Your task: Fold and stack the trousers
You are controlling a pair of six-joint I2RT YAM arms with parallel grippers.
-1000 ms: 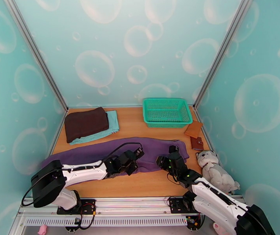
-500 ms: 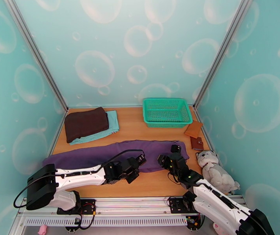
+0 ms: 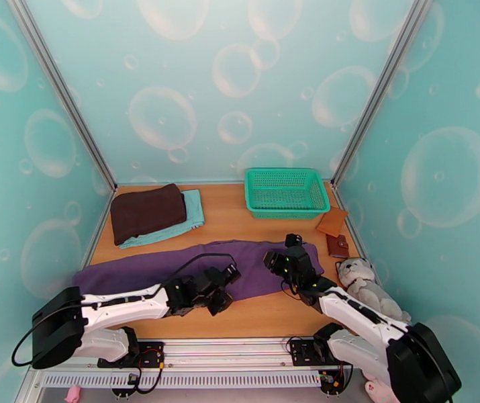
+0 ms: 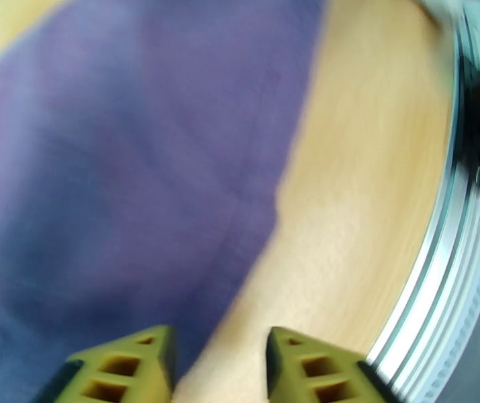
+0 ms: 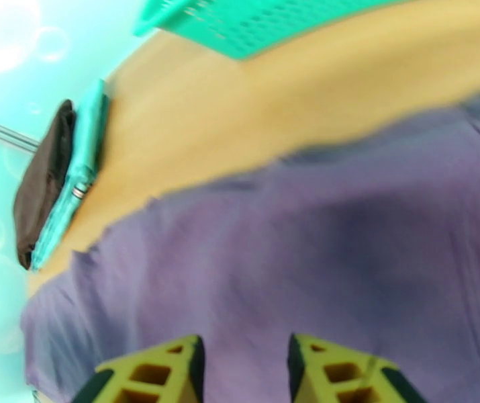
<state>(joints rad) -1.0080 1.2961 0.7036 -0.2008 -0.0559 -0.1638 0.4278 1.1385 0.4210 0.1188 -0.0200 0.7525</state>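
Purple trousers; green basket (mesh-patterned); brown cloth, teal cloth.

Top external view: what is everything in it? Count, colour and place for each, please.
trousers: one, purple, stretched left to right across the table's middle
dark brown cloth: one, folded, far left, atop the teal cloth
light teal cloth: one, folded, far left
basket: one, green, far right
wallet-like items: two, brown, right edge
stuffed toy: one, grey-white, near right edge
table: one, wooden
left gripper: open, over the trousers' near edge
right gripper: open, over the trousers
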